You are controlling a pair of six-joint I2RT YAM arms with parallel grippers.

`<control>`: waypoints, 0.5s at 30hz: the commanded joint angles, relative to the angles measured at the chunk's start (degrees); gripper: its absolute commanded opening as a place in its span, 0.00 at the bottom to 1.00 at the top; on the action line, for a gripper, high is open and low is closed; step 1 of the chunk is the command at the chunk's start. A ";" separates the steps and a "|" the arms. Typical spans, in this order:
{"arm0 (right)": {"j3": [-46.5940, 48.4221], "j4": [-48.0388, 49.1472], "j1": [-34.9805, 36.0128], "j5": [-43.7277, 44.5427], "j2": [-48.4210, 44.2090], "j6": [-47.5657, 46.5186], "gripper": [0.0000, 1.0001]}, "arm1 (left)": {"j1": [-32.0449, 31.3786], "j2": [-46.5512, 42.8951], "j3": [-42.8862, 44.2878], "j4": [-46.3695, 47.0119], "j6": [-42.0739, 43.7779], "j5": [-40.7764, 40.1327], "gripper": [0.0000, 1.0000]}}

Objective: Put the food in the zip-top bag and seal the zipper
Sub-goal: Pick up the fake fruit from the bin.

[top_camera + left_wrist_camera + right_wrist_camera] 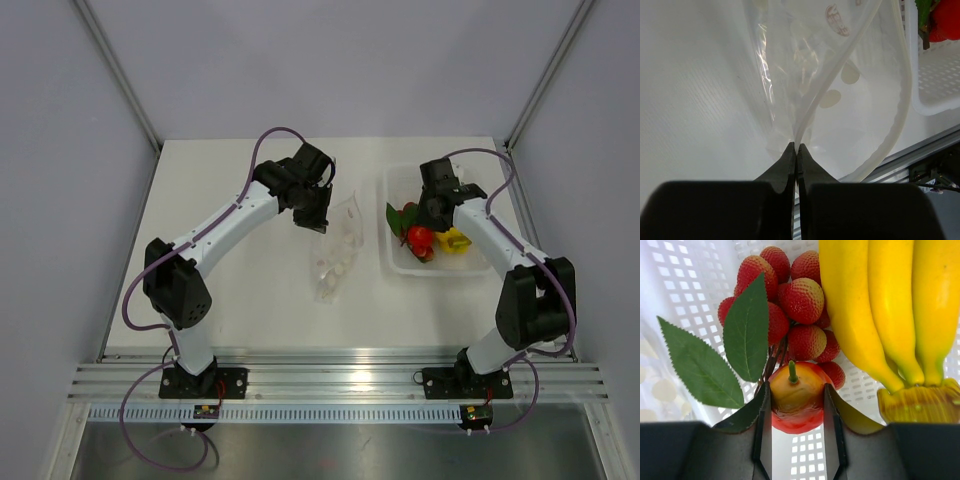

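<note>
1. The left end effector (pixel 796 146) is pinched shut on 1 edge of the zip-top bag (pixel 840 75).
2. The bag is over the white surface (pixel 700 100), between the 2 arms.
3. The right end effector (pixel 796 390) is closed on 1 round red and yellow fruit (pixel 797 407), touching both its sides.
4. The bananas (pixel 880 310) and lychees (pixel 802 300) with green leaves (pixel 745 330) lie in the white tray (pixel 685 270), beside the bag.

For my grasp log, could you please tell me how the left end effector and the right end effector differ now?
The left end effector is pinched flat on the edge of the zip-top bag; the right end effector is held wider, clamping a round red-and-yellow fruit. The left end effector is over the table; the right end effector is inside the white tray. Both grip something.
</note>
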 commanded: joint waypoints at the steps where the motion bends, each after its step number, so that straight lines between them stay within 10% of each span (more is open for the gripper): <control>1: -0.07 0.01 -0.26 0.17 -5.94 1.46 0.13 | -0.21 -0.17 0.87 1.80 -0.34 0.81 0.00; 15: 4.05 -4.04 0.61 -5.52 -16.75 4.10 0.08 | -0.21 -0.08 0.52 1.89 -0.08 0.45 0.00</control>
